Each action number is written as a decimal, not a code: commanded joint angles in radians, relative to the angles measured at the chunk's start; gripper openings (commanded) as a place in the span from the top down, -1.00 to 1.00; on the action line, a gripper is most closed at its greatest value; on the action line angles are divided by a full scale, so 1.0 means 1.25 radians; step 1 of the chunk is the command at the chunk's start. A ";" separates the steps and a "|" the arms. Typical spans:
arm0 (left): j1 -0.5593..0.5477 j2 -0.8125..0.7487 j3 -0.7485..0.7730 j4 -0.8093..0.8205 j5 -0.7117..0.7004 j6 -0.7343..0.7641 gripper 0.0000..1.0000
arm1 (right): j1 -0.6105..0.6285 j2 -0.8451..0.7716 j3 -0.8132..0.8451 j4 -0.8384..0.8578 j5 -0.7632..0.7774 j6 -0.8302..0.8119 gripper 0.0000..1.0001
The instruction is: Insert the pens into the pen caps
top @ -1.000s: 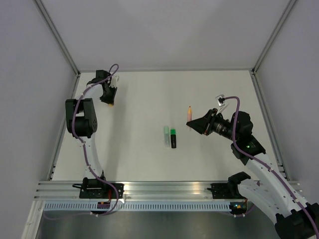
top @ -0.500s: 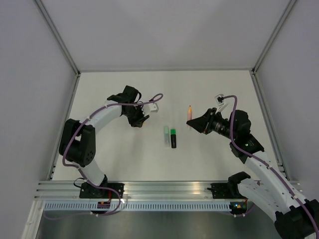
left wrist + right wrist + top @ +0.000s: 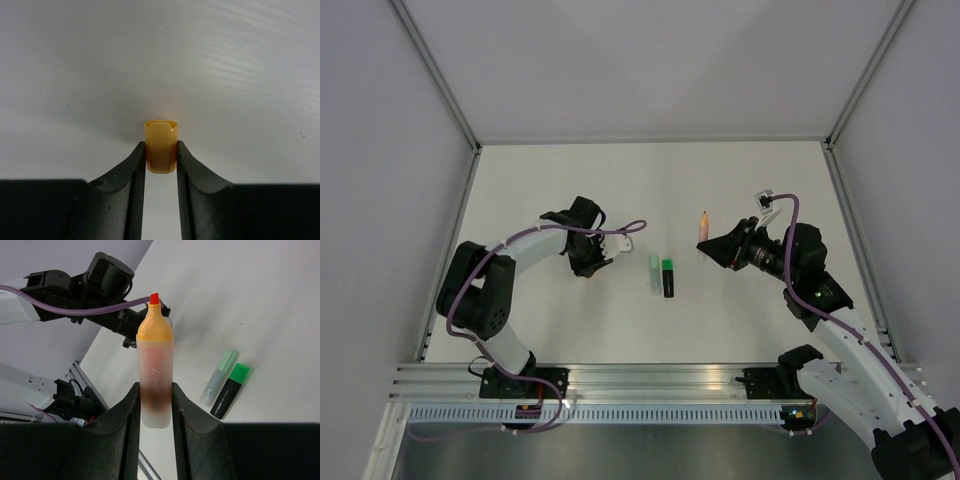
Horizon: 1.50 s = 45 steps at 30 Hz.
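The stubby orange plastic cap (image 3: 160,147) looks smooth and slightly translucent, with a soft gloss along its rim. The left gripper (image 3: 160,145) is of black plastic, matt with a dull sheen on its curved edges; the right gripper (image 3: 154,387) has the same finish. The salmon orange plastic marker (image 3: 154,375) has a frosted, half-clear barrel, an opaque satin orange shoulder and a red felt-like tip. The pale mint green plastic marker (image 3: 218,377) looks frosted too, while the black plastic marker with a bright green end (image 3: 231,390) is opaque and smooth. The white table top (image 3: 240,60) is matt, with faint streaks. The silver metal rail (image 3: 650,378) looks brushed.
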 commanded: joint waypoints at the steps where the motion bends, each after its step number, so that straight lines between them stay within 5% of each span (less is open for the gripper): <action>1: -0.005 -0.001 0.023 0.052 -0.054 0.000 0.68 | 0.002 -0.012 0.018 0.017 0.006 -0.015 1.00; 5: -0.010 0.038 0.034 0.050 -0.079 -0.004 0.65 | 0.002 -0.025 0.023 -0.005 0.015 -0.025 1.00; 20: -0.010 0.064 0.213 0.043 -0.194 -0.247 -0.14 | 0.002 -0.043 0.025 -0.025 0.034 -0.034 1.00; 24: -0.003 0.037 0.265 0.001 -0.157 -0.295 -0.46 | 0.002 -0.041 0.025 -0.026 0.039 -0.036 1.00; 28: 0.007 0.020 0.311 0.034 -0.205 -0.426 -0.99 | 0.002 -0.042 0.025 -0.026 0.044 -0.036 1.00; 36: 0.009 0.016 0.492 0.008 -0.394 -0.733 -0.99 | 0.003 -0.046 0.025 -0.028 0.048 -0.034 1.00; 39: 0.034 0.010 0.510 0.030 -0.355 -0.831 -0.99 | 0.002 -0.046 0.025 -0.024 0.045 -0.032 1.00; 45: 0.125 0.028 0.558 -0.116 -0.267 -1.363 -0.79 | 0.001 -0.045 0.023 -0.023 0.048 -0.028 1.00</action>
